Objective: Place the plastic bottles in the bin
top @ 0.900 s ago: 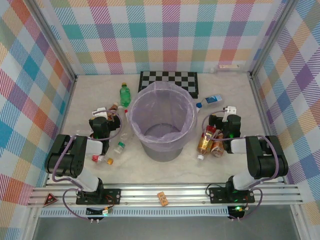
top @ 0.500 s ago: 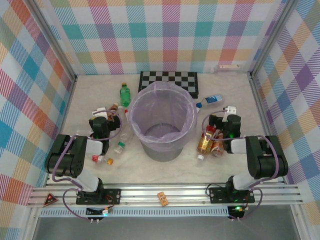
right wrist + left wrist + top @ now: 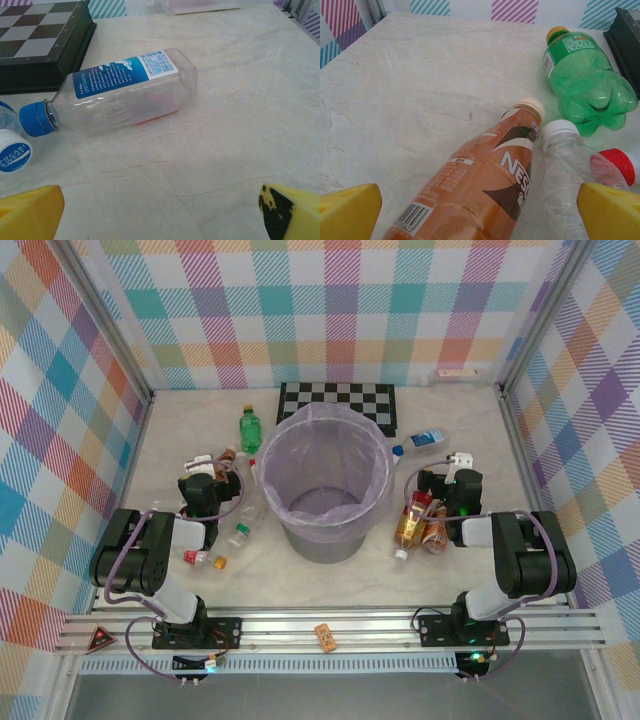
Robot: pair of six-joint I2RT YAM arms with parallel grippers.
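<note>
The bin (image 3: 290, 502), a grey bucket with a lavender liner, stands mid-table. My left gripper (image 3: 210, 480) is low at its left, open; its yellow fingertips (image 3: 347, 212) flank an amber-brown bottle (image 3: 485, 185) lying on the table, not touching it. Beyond lie a clear bottle (image 3: 565, 160), a red-capped one (image 3: 615, 165) and a green bottle (image 3: 582, 75). My right gripper (image 3: 448, 483) is open over bare table (image 3: 162, 215). Ahead of it lies a clear bottle with a blue label and cap (image 3: 125, 95). Amber bottles (image 3: 415, 520) are clustered by the bin's right side.
The black-and-white checkerboard (image 3: 338, 405) lies behind the bin; its dark edge (image 3: 45, 65) is close to the blue-label bottle. A blue-and-white cap (image 3: 14, 156) sits at the right wrist view's left edge. More small bottles (image 3: 238, 534) lie left of the bin. A tan block (image 3: 325, 636) rests on the front rail.
</note>
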